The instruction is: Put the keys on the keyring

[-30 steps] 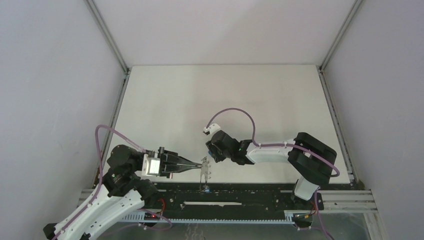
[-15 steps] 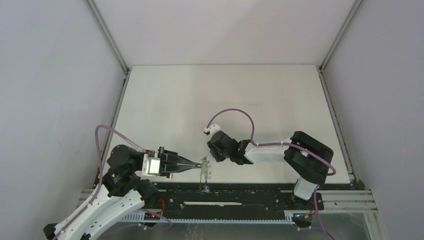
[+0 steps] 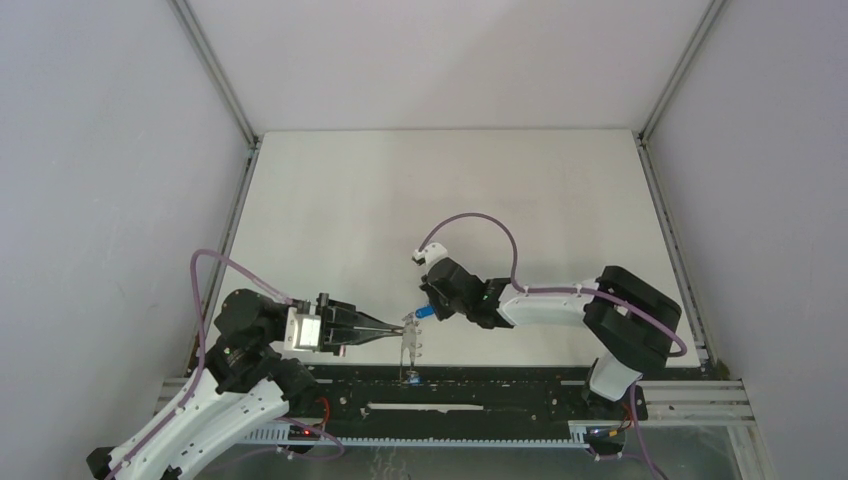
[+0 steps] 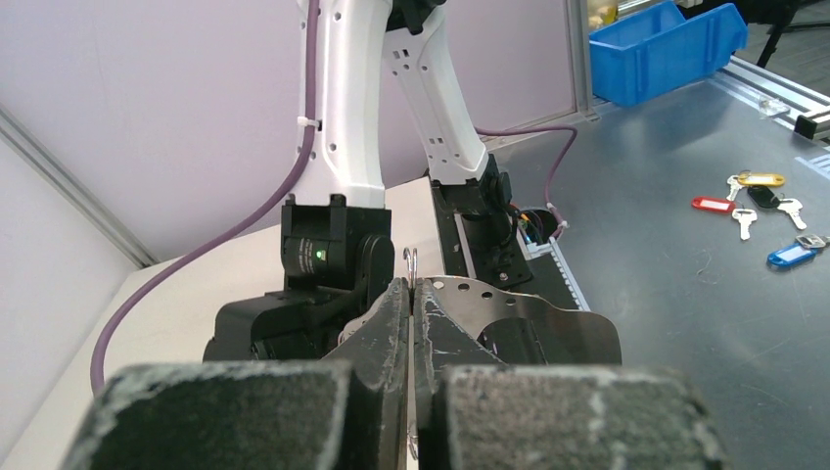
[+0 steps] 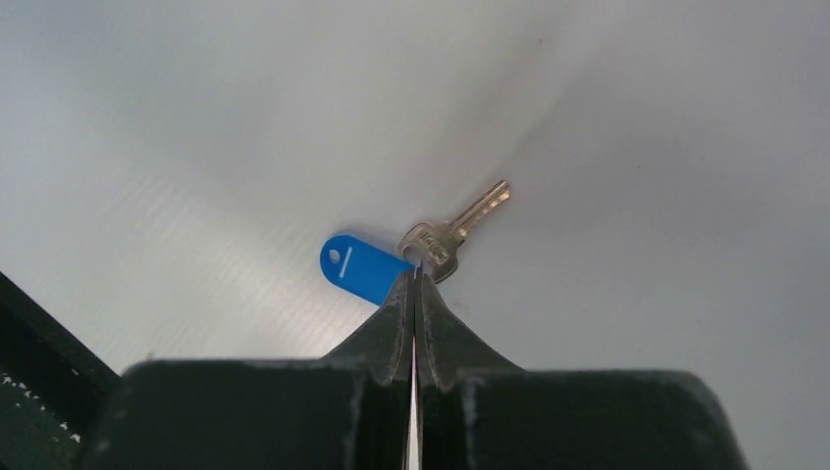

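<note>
**A:** Nearest first. What is at the 6 o'clock edge of the white table (image 3: 450, 200)?

**B:** The left gripper (image 3: 398, 327), reaching toward 3 o'clock. Its jaws are pressed together on the keyring (image 3: 408, 346), a large thin grey metal hoop fringed with small wire loops. From above the hoop shows edge-on. In the left wrist view one wire loop (image 4: 412, 262) pokes up just past the fingertips.

**A:** Why hold it that way?

**B:** My reading is that the pinch steadies the rim and offers its loops to the other arm for threading.

**A:** And the blue speck under the hoop?

**B:** That is a small blue tag (image 3: 411, 378) at the hoop's 6 o'clock, over the black rail (image 3: 520, 392). It is probably the second key, but it is too small to tell whether it hangs on the hoop.

**A:** What is farther out?

**B:** The right gripper (image 3: 428, 308), just beside the hoop at its 1 o'clock. Its jaws are clamped tight, pinching a small silver metal key (image 5: 450, 235) where its head meets an oblong blue plastic tag (image 5: 357, 266). In the right wrist view the tag lies toward 10 o'clock and the blade toward 2 o'clock.

**A:** Why grip it there?

**B:** Likely so that both ends stay free and the joining ring can meet a loop. I cannot tell whether the key is clear of the table.
</note>
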{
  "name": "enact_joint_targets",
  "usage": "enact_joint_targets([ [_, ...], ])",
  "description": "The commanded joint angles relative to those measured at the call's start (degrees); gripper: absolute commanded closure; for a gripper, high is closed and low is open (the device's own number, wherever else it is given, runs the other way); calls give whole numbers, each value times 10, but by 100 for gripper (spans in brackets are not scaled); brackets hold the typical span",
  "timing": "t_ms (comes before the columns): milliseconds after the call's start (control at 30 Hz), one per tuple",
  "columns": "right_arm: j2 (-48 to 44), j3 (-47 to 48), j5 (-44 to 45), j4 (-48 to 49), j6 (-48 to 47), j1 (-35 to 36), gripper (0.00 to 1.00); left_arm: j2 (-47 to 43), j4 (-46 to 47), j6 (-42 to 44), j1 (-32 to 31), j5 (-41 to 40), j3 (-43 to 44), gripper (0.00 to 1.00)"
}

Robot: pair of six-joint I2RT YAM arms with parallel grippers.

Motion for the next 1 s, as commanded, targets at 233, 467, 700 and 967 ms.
enact_joint_targets([
  [233, -40, -27, 5, 19, -2, -7, 84, 6, 27, -8, 5, 5, 11, 100],
  [467, -30, -28, -18, 33, 1, -5, 58, 5, 27, -8, 6, 6, 10, 100],
  [700, -18, -28, -45, 42, 10, -13, 55, 4, 27, -6, 8, 7, 9, 100],
  [967, -9, -34, -49, 51, 20, -25, 58, 3, 28, -8, 10, 9, 10, 100],
])
